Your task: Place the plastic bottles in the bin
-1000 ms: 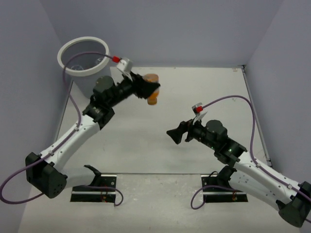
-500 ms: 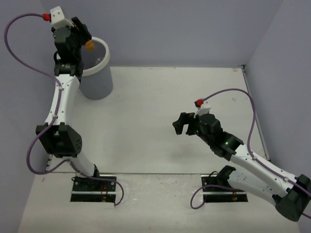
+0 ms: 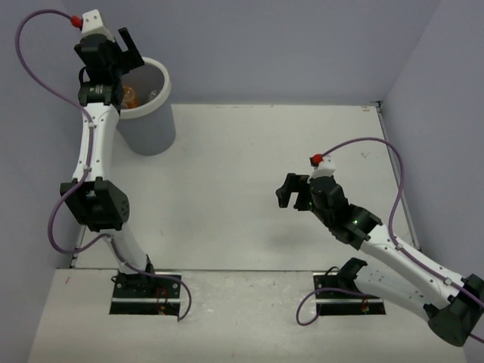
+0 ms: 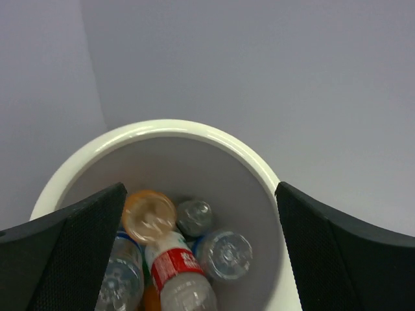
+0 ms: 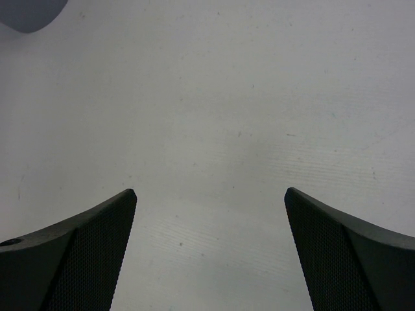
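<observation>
The bin [image 3: 165, 79] stands at the far left corner of the table. My left gripper [image 3: 123, 60] hangs over its mouth, open and holding nothing. In the left wrist view, the bin's white rim [image 4: 168, 126] rings several plastic bottles. An orange bottle [image 4: 149, 216] lies on top, blurred. Beside it are a clear bottle with a red label [image 4: 178, 269], a clear one with blue trim [image 4: 224, 254] and a greyish one [image 4: 194, 217]. My right gripper [image 3: 291, 193] hovers open over bare table [image 5: 214, 116], right of centre. No bottle shows on the table.
Grey walls close in the table at the back and both sides. A purple cable loops above the left arm [image 3: 34, 34], near the left wall. The bin's base shows as a grey corner [image 5: 29, 16] in the right wrist view.
My left arm swung the orange bottle from mid-table up over the bin, then opened, and the bottle now lies inside. My right gripper drifted slightly right.
</observation>
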`<state>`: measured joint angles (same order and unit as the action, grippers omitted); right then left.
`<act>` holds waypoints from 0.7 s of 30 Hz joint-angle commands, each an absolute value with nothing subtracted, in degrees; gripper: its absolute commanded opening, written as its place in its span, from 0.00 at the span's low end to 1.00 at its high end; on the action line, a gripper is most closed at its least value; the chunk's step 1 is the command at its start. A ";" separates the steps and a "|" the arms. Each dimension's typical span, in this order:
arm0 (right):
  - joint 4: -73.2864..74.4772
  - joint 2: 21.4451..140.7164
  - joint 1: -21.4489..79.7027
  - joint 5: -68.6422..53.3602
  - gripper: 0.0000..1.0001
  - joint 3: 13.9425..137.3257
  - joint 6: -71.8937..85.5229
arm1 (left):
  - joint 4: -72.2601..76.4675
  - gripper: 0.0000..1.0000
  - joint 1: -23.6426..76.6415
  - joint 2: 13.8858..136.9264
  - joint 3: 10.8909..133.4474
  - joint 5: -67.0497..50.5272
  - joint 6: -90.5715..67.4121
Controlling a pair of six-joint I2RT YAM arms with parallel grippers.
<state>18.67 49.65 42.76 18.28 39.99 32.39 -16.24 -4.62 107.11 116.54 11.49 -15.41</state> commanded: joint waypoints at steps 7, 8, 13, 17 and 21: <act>24.70 47.86 39.08 21.26 0.99 41.91 42.21 | -16.18 1.00 2.05 78.99 88.97 -9.70 -20.94; 24.72 47.53 37.37 20.29 0.99 41.54 42.34 | -13.00 1.00 6.66 73.54 79.89 -7.16 -21.68; 25.00 46.63 30.46 18.98 0.99 38.39 43.42 | -1.55 1.00 16.49 51.52 49.72 -6.08 -28.33; 25.05 44.83 30.41 22.02 0.99 35.64 44.66 | -1.62 1.00 16.84 42.15 36.33 -2.71 -32.28; 24.88 42.81 30.50 23.21 0.99 34.46 46.57 | -2.52 1.00 16.79 40.52 32.11 -2.13 -32.70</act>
<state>25.31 44.92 30.46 19.85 35.28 43.36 -6.45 16.93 41.79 34.33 -4.50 -29.66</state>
